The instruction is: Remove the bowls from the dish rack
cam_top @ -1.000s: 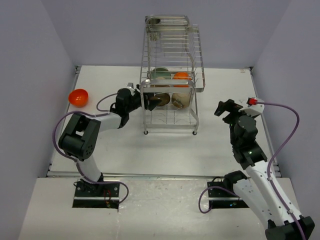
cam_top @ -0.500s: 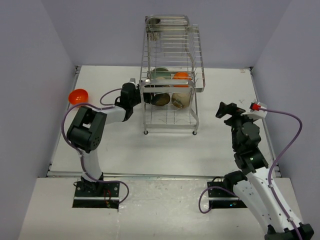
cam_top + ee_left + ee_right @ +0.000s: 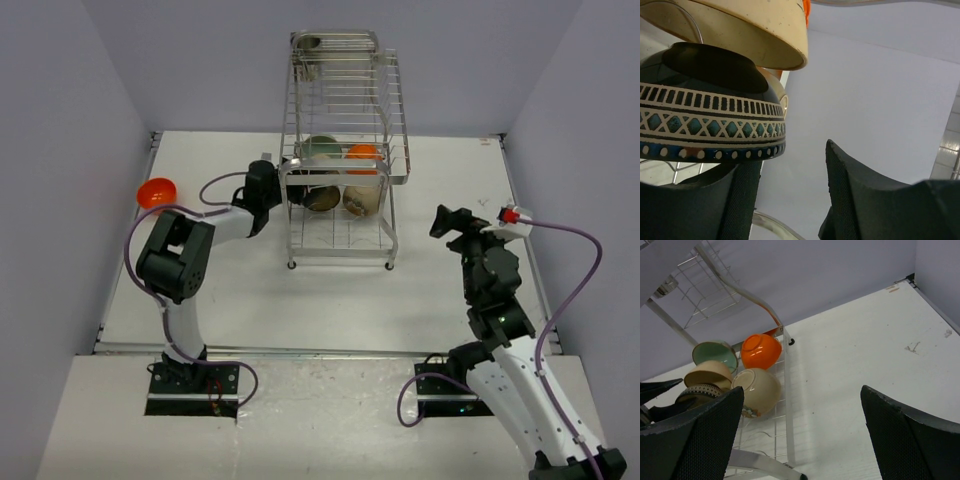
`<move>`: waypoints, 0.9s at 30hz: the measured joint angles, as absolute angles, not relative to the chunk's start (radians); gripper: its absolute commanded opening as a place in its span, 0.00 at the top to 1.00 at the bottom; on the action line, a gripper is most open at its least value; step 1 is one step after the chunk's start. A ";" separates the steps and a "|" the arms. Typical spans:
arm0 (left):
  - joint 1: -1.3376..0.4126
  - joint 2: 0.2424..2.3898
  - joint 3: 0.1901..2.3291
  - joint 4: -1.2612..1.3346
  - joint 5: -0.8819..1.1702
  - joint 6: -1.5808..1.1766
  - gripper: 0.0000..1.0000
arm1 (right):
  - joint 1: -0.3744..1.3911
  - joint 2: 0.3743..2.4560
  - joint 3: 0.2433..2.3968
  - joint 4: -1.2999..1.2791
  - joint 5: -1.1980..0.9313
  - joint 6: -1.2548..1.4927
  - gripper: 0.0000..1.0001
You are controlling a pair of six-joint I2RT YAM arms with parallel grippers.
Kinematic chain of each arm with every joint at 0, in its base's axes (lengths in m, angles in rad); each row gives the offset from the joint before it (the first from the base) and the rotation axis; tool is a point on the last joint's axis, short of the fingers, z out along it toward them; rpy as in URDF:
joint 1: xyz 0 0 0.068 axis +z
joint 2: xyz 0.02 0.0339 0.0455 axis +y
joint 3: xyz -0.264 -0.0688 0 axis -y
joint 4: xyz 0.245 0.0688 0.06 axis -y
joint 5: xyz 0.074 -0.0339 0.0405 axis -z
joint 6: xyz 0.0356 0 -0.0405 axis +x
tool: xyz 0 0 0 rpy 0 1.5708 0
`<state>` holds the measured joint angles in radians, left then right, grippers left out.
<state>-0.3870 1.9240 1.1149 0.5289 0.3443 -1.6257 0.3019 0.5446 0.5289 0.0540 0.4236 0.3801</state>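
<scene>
One orange bowl on the table (image 3: pixel 157 193) sits alone near the left edge of the table (image 3: pixel 300 300), well apart from everything else. Left gripper (image 3: pixel 272 188) is at the left side of the dish rack (image 3: pixel 340 90), a tall rack of shiny silver wire with thin upright bars, standing at the far middle of the table. Left wrist view: jaws apart, nothing clamped between them; the dark patterned bowl (image 3: pixel 710 115) (black, with a band of cream bars, teal diamonds and dots near the rim) lies mouth-down just above one finger (image 3: pixel 737 200); cannot tell if it touches. A beige bowl (image 3: pixel 745 30), glossy and plain, rests over it. Right wrist view shows five bowls in the rack: mint-green bowl (image 3: pixel 715 355) and orange bowl in the rack (image 3: pixel 760 351) side by side, tipped on edge; below them the beige and dark bowls, and a cream bowl (image 3: pixel 759 390) lying on its side, rounded outside toward the camera. Right gripper (image 3: pixel 452 220) hangs over bare table to the right of the rack, near it but not touching, jaws spread wide and holding nothing.
</scene>
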 measured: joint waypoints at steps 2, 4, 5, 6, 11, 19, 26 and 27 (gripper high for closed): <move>-0.389 1.932 1.123 0.518 0.336 -1.615 0.48 | 0.302 0.528 0.519 0.057 0.421 0.378 0.01; -0.393 1.942 1.135 0.487 0.326 -1.604 0.48 | 0.302 0.505 0.507 0.063 0.414 0.376 0.01; -0.395 1.948 1.142 0.476 0.323 -1.600 0.49 | 0.302 0.493 0.500 0.068 0.407 0.374 0.01; -0.397 1.952 1.144 0.466 0.319 -1.594 0.51 | 0.302 0.481 0.496 0.070 0.404 0.373 0.01; -0.403 1.954 1.154 0.418 0.282 -1.566 0.61 | 0.302 0.464 0.485 0.096 0.390 0.372 0.01; -0.419 1.948 1.161 0.418 0.242 -1.548 0.85 | 0.302 0.476 0.482 0.100 0.370 0.372 0.01; -0.427 1.942 1.169 0.426 0.208 -1.528 1.00 | 0.302 0.478 0.482 0.110 0.347 0.372 0.01; -0.427 1.941 1.169 0.424 0.207 -1.526 1.00 | 0.302 0.480 0.482 0.113 0.347 0.372 0.01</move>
<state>-0.4271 1.9411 1.1694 0.4244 0.2073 -1.5261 0.3019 0.4797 0.4820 0.1127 0.3466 0.3721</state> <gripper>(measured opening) 0.143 0.990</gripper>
